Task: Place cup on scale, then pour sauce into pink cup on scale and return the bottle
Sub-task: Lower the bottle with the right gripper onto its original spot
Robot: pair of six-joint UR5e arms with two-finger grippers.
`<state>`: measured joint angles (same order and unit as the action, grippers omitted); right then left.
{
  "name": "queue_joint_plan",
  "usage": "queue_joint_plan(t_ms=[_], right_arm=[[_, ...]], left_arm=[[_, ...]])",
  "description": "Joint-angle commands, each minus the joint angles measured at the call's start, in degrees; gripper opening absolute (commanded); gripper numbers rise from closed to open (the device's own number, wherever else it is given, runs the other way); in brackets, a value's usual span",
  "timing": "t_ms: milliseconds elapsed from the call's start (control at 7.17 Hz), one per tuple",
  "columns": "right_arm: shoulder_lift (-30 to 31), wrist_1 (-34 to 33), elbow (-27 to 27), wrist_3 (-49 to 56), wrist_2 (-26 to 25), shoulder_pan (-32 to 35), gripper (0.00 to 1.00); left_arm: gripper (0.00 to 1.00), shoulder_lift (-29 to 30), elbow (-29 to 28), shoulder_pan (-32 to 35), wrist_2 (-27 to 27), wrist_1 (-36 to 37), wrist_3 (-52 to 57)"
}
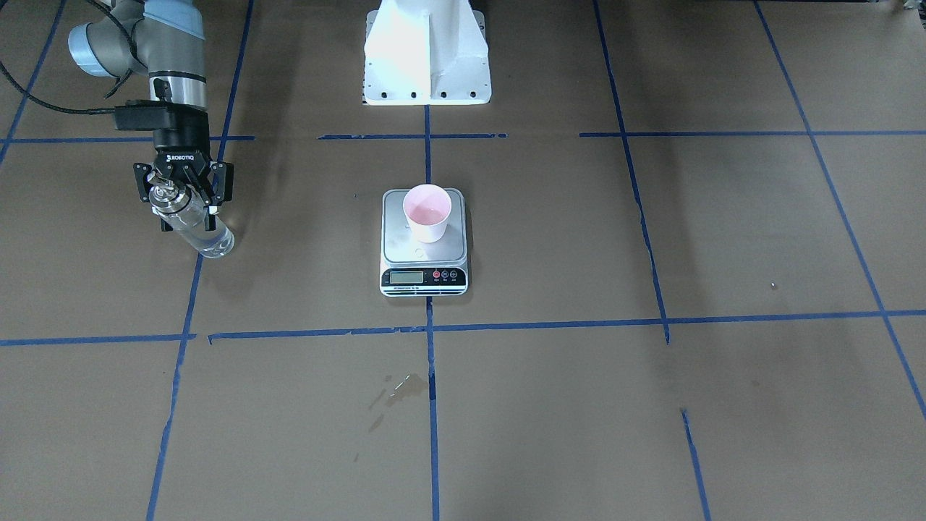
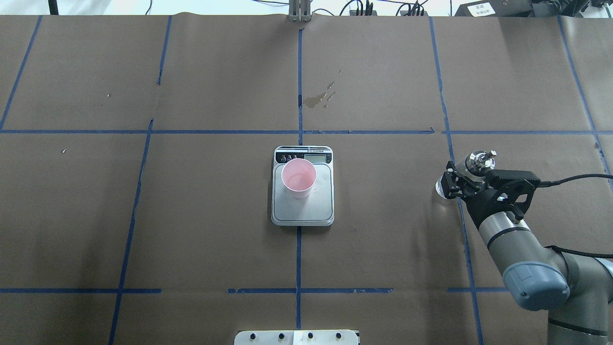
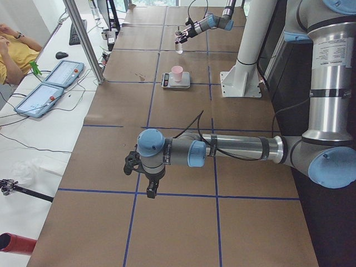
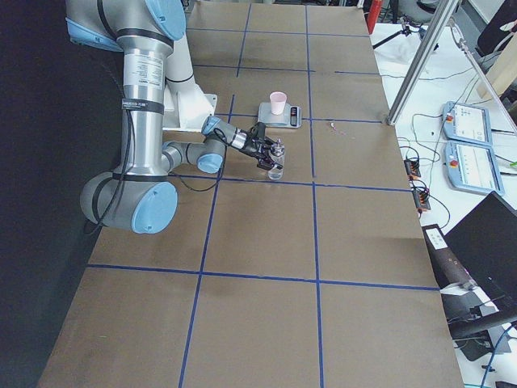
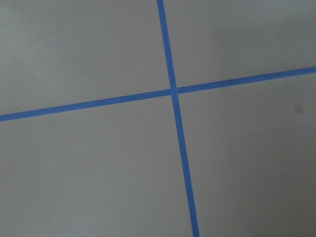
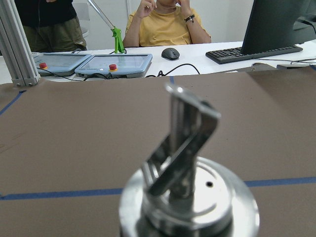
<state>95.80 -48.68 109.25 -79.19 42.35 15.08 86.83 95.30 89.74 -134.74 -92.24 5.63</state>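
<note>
The pink cup [image 1: 427, 211] stands upright on the rear half of the scale [image 1: 424, 278], a little liquid glinting at its bottom. From overhead the cup [image 2: 299, 178] sits near the display end of the scale [image 2: 311, 211]. My right gripper [image 1: 189, 217] is shut on the clear glass bottle [image 1: 199, 231] below its metal collar, well off to the scale's side. The bottle is tilted with its base off the table. Its pour spout [image 6: 185, 163] fills the right wrist view. My left gripper [image 3: 149, 183] hangs over bare table far from the scale; it is empty, but I cannot tell whether it is open or shut.
The white robot pedestal [image 1: 427, 58] stands behind the scale. A wet stain [image 1: 398, 387] marks the paper in front of it. Blue tape lines [image 5: 173, 91] cross the brown table. A seated person [image 6: 168, 22] and control tablets [image 6: 113, 63] are beyond the far edge.
</note>
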Motion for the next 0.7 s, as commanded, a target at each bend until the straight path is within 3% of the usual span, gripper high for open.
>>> queue_joint_plan(t_ms=[0, 139, 558], right_arm=[[0.0, -1.0, 0.0, 0.0, -0.6, -0.3, 0.58], [0.0, -1.2, 0.0, 0.0, -0.6, -0.4, 0.66], [0.0, -1.2, -0.3, 0.0, -1.1, -0.8, 0.68]], left_arm=[[1.0, 0.0, 0.0, 0.0, 0.0, 0.0, 0.0], [1.0, 0.0, 0.0, 0.0, 0.0, 0.0, 0.0], [1.0, 0.0, 0.0, 0.0, 0.0, 0.0, 0.0]])
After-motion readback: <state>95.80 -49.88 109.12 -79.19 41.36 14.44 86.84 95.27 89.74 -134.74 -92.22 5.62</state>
